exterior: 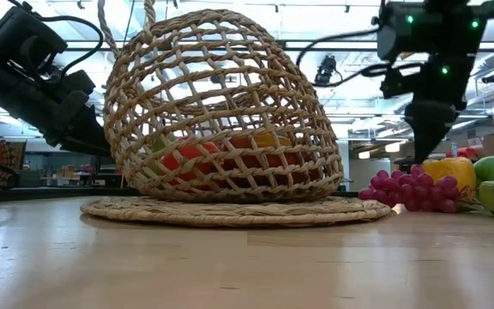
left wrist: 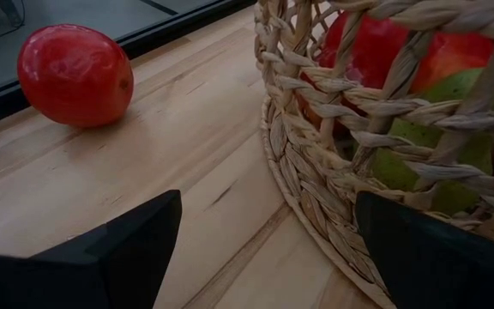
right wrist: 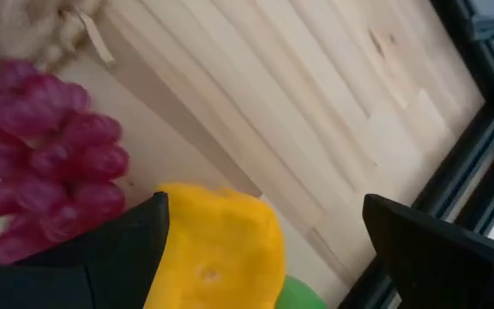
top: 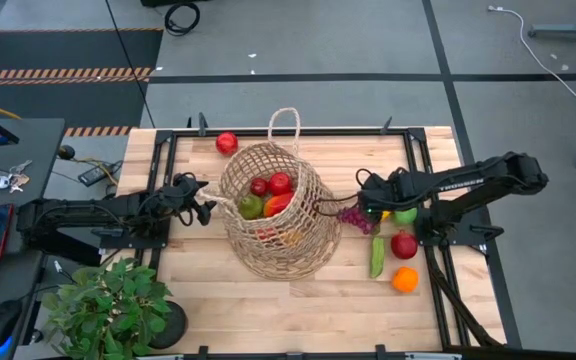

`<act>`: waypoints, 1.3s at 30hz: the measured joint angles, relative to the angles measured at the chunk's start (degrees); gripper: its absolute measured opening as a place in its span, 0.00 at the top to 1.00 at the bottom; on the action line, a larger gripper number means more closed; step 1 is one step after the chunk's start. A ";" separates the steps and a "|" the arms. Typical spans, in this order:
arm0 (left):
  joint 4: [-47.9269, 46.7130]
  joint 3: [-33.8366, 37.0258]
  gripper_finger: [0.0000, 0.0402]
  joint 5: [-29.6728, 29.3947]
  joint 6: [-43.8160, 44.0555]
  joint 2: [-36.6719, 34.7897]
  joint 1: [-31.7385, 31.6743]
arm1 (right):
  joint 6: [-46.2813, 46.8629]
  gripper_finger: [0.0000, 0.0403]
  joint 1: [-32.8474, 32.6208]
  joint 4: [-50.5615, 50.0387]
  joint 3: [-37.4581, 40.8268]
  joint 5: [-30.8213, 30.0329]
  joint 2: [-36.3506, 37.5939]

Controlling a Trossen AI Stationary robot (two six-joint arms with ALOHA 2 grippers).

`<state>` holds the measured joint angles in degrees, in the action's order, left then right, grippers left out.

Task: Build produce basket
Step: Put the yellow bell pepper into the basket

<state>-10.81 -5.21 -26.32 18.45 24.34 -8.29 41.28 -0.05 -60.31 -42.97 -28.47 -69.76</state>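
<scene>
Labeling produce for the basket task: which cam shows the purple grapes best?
Low view: purple grapes sharp and unobstructed, right of the basket. High view shows them small beside the right gripper. Right wrist view: close, blurred. Left wrist view: absent.

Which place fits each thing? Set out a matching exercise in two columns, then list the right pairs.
1. purple grapes
2. red tomato
3. orange
4. potted plant

a. table's near left corner
b. far edge, left of the basket handle
c. just right of the basket
d. near right, below a red apple

Pairs: 1-c, 2-b, 3-d, 4-a
</scene>
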 joint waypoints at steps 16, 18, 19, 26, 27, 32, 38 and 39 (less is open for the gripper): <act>0.00 0.00 0.11 -0.01 -0.02 -0.01 0.02 | -2.76 0.03 0.67 6.34 3.05 7.60 0.08; 0.00 0.00 0.11 0.01 0.00 0.02 0.00 | -2.95 0.03 0.61 6.28 2.93 7.79 0.07; 0.00 0.00 0.11 0.00 -0.01 0.00 0.02 | -3.40 0.03 0.61 6.20 2.92 8.35 0.07; 0.00 0.00 0.11 0.00 -0.02 0.01 -0.01 | -7.16 0.03 0.66 3.35 3.33 10.82 0.06; 0.00 0.00 0.11 0.00 -0.01 0.00 0.02 | -7.73 0.03 0.89 3.31 3.63 11.31 0.03; 0.00 0.00 0.11 -0.01 -0.02 -0.01 0.02 | -8.11 0.07 2.00 3.31 4.81 11.86 0.03; 0.00 0.00 0.11 -0.01 0.00 -0.01 0.00 | -8.09 0.20 2.51 3.97 4.86 11.81 0.03; 0.00 0.00 0.11 0.00 0.01 -0.01 0.00 | -8.09 0.21 2.51 4.21 4.86 11.76 0.03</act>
<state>-10.81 -5.21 -26.32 18.46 24.34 -8.28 33.19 2.46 -56.10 -38.11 -16.71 -69.73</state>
